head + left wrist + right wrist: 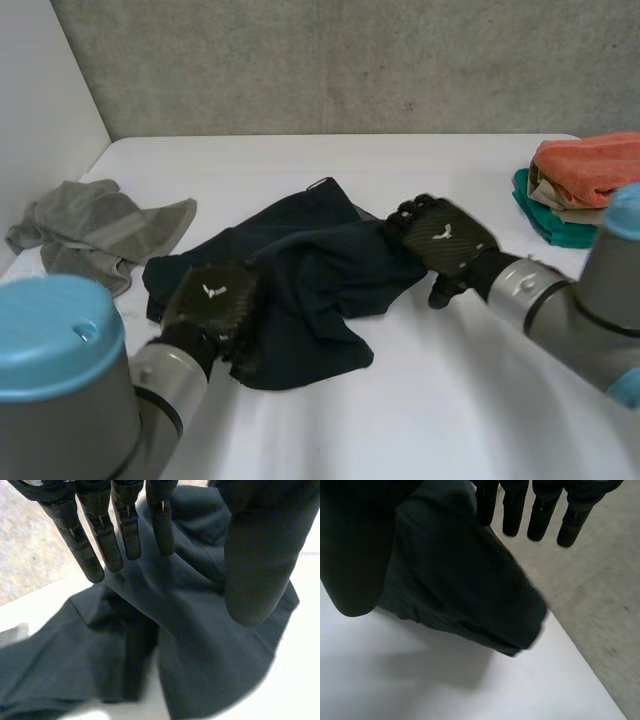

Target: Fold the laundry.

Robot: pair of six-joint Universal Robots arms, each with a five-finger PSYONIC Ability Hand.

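Handling now: navy cloth (300, 270), crumpled and only partly opened out, centre of the head view on the white counter (450, 400).
Head view, left hand (212, 295): lower left of frame, moving above the cloth's near left edge.
Head view, right hand (445, 240): right of centre, arched over the cloth's right corner, thumb coming down beside the cloth.
Head view, other laundry: grey towel (100, 225) in a loose heap at the left edge, well apart from both hands; folded pile (590, 170), orange over teal, at the far right edge.
Left wrist view, left hand (255, 555): fingers (95, 545) straight and set wide of the thumb, closed round nothing; navy cloth (200, 645) spreads under the palm, creased, with a ridge running up towards the hand.
Right wrist view, right hand (355, 545): fingers (540, 510) straight, but a thick fold of navy cloth (460, 590) fills the gap between them and the thumb and stands clear of the counter (420, 690), casting a shadow; reads as a hold on that corner.
Step (judgement): flattening the cloth ahead of the first fold; no fold made yet.
Next move calls for: the left hand to take its edge and the right the corner, then both to lift the cloth clear of the counter.
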